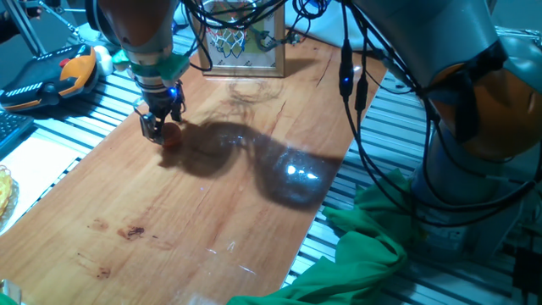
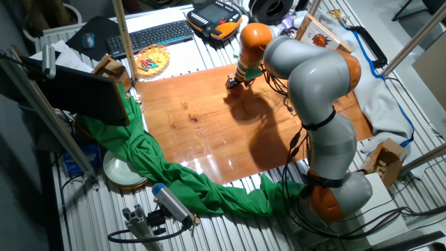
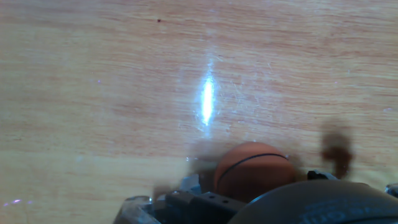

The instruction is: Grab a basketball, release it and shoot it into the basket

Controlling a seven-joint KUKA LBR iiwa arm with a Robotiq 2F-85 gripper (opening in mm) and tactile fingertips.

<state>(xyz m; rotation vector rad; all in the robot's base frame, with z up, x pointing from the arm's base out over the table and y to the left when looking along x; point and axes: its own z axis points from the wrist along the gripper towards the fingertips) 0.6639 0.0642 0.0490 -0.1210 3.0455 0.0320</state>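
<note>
One fixed view: the gripper (image 1: pixel 161 127) stands low over the wooden table (image 1: pixel 212 212) in the upper left of the frame, with the basketball (image 1: pixel 172 135) a small orange patch at its tips, resting on or just above the board; whether the jaws press on it cannot be told here. The basket (image 1: pixel 230 40), with orange rim and white net on its framed backboard, stands at the top centre, well apart from the ball, and its net is empty. The grab therefore appears to be at hand; release and shot are not yet done. No writing is legible. The other fixed view: the gripper (image 2: pixel 234 81) meets the table (image 2: pixel 209 132) at upper centre; the ball is hidden and no label can be read. Hand view: the basketball (image 3: pixel 252 171), with one dark seam, lies at the lower centre, close against the gripper body; the fingertips show on either side of the ball, and the jaws are open.
</note>
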